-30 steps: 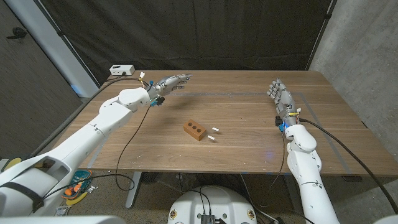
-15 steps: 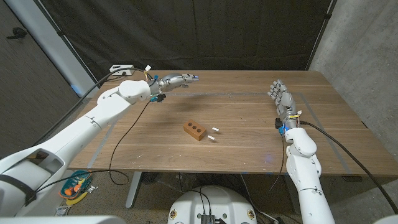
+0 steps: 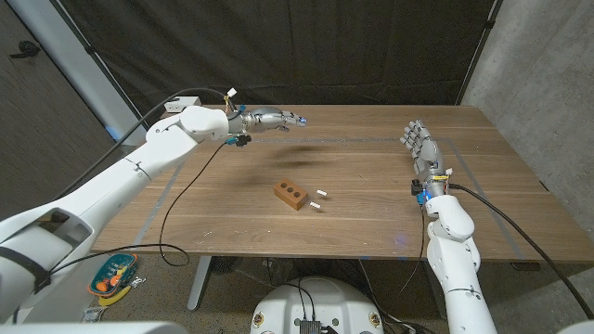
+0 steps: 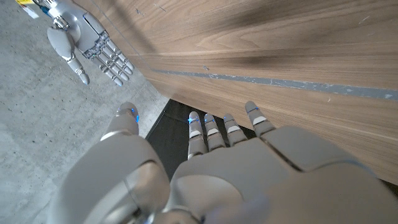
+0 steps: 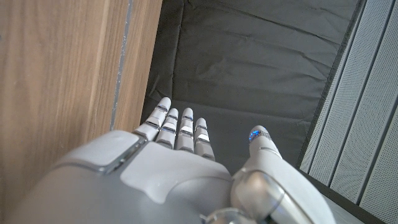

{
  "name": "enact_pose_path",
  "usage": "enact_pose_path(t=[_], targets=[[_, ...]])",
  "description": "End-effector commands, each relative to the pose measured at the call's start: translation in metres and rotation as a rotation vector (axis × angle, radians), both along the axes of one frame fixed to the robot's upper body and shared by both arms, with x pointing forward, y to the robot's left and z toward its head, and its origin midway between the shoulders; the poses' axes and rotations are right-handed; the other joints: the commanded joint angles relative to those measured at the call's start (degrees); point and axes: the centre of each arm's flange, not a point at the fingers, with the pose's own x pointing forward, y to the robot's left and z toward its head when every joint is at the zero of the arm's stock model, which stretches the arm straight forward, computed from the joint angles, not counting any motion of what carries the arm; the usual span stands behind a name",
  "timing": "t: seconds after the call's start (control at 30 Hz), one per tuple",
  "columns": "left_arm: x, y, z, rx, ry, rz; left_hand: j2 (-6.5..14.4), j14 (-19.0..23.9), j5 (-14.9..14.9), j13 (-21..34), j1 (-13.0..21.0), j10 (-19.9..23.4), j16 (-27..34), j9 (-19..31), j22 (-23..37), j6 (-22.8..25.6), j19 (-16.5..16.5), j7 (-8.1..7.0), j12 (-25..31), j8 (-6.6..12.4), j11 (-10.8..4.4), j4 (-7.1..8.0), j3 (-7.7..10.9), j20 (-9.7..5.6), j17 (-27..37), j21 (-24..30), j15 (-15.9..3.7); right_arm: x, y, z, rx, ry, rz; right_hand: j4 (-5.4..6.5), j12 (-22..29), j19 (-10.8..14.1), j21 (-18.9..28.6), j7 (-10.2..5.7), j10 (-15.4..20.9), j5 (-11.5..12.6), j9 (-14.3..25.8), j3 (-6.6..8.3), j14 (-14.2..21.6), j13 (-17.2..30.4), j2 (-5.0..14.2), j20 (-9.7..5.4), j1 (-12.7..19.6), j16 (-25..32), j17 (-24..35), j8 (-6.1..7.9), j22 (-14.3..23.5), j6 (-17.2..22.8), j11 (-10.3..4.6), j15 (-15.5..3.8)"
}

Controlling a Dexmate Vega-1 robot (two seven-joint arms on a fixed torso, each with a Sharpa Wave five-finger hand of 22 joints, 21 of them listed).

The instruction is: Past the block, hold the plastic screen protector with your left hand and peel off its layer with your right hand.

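Note:
A brown block with three holes lies at the table's middle. Two small white pieces lie just right of it. I cannot make out a clear plastic screen protector on the wood beyond the block. My left hand hovers over the far part of the table, left of centre, fingers stretched out towards the right and holding nothing; its palm side shows in the left wrist view. My right hand stands at the right with fingers spread, holding nothing; it shows again in the left wrist view and from the palm side in its own.
A white box with a cable sits at the table's back left corner. Thin grey-blue lines mark the wood. A black curtain hangs behind the table, and a concrete wall stands to the right.
My left arm has swung farther over the table, carrying its hand rightward along the far side, fingers now pointing right. The right hand has stayed put.

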Motion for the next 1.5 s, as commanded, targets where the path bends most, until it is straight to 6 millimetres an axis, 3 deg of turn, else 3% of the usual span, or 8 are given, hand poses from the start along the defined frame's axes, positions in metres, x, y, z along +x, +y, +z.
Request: enact_pose_path(t=[0.03,0.27,0.57,0.7,0.8,1.1,1.5], targets=[[-0.009,-0.029,0.019,0.172,0.037,-0.015,-0.1,-0.8,0.4,0.1,0.6,0.4,-0.5,0.3,0.2,0.9,0.1,-0.11,-0.2,0.32,0.56,-0.30,0.06,-0.22,0.1,-0.1,0.51,-0.010,0.000,0.000,0.001,-0.032,0.010,-0.48,0.3,0.1,0.0,0.02,0.4,0.0,0.2,0.09,0.5,0.1,0.07,0.28,0.8,0.2,0.2,0.30,0.3,0.7,-0.03,0.10],[-0.017,-0.047,0.030,0.286,0.049,-0.036,0.3,-2.1,0.3,0.1,0.6,0.0,-0.7,0.4,0.3,3.8,-0.1,1.06,-0.6,0.88,1.08,-0.06,-0.09,-0.65,0.2,-0.3,1.06,-0.014,0.000,0.000,0.001,-0.040,0.010,-0.51,0.3,0.2,-0.1,0.00,0.5,-0.1,0.2,0.05,0.7,0.1,0.06,0.31,0.7,0.3,0.2,0.30,0.3,0.7,-0.07,0.09],[-0.024,-0.061,0.041,0.379,0.065,-0.053,0.6,-3.4,0.3,0.2,1.2,-0.6,-0.9,0.5,0.3,4.2,-0.4,1.10,-1.1,0.60,1.61,-0.19,0.00,-1.08,0.2,-0.5,1.66,-0.019,0.000,-0.002,0.005,-0.053,0.006,-0.53,0.4,0.4,-0.1,-0.17,0.8,-0.1,0.2,-0.05,1.0,0.1,0.04,0.31,0.7,0.3,0.2,0.30,0.3,0.9,-0.09,-0.19],[-0.024,-0.069,0.044,0.445,0.086,-0.050,1.4,-3.8,0.2,0.2,2.2,-0.4,-0.8,0.6,0.3,7.5,-0.3,2.29,-1.2,1.45,1.78,-0.41,0.40,-1.25,0.2,-0.6,1.89,-0.021,0.000,-0.002,0.006,-0.060,0.005,-0.54,0.4,0.4,-0.1,-0.22,0.9,-0.1,0.2,-0.07,1.1,0.1,0.05,0.32,0.7,0.3,0.2,0.30,0.3,1.0,-0.10,-0.18],[-0.023,-0.075,0.045,0.480,0.104,-0.050,2.2,-4.7,0.1,0.2,2.9,-1.0,-1.0,0.7,0.3,8.0,-0.5,2.25,-1.4,1.42,2.50,-0.44,0.80,-1.52,0.2,-0.7,2.40,-0.021,0.001,-0.002,0.011,-0.066,0.008,-0.55,0.4,0.5,-0.2,-0.16,0.9,-0.1,0.2,-0.08,1.1,0.1,0.06,0.30,0.7,0.3,0.2,0.30,0.3,1.0,-0.18,-0.21],[-0.024,-0.093,0.047,0.622,0.152,-0.051,4.3,-7.8,-1.1,0.2,4.8,-4.1,-1.2,1.0,0.4,7.3,-2.2,2.16,-2.5,0.27,3.19,-0.73,1.90,-1.69,0.2,-1.5,4.18,-0.024,0.001,-0.006,0.024,-0.085,0.006,-0.58,0.4,0.9,-0.2,-0.03,1.1,-0.1,0.2,-0.17,1.5,0.1,0.03,0.39,0.6,0.4,0.2,0.34,0.3,1.3,-0.21,-0.34],[-0.028,-0.118,0.045,0.770,0.139,-0.026,4.6,-8.1,-1.2,0.3,5.6,-4.2,-1.0,1.2,0.4,7.5,-2.2,3.00,-2.3,0.06,3.73,-1.04,2.12,-1.38,0.2,-1.6,4.84,-0.027,0.001,-0.013,0.048,-0.095,0.005,-0.54,0.5,1.1,-0.3,0.19,1.7,-0.1,0.2,-0.31,1.8,0.1,0.03,0.57,0.5,0.4,0.2,0.36,0.3,1.6,-0.33,-0.39]])
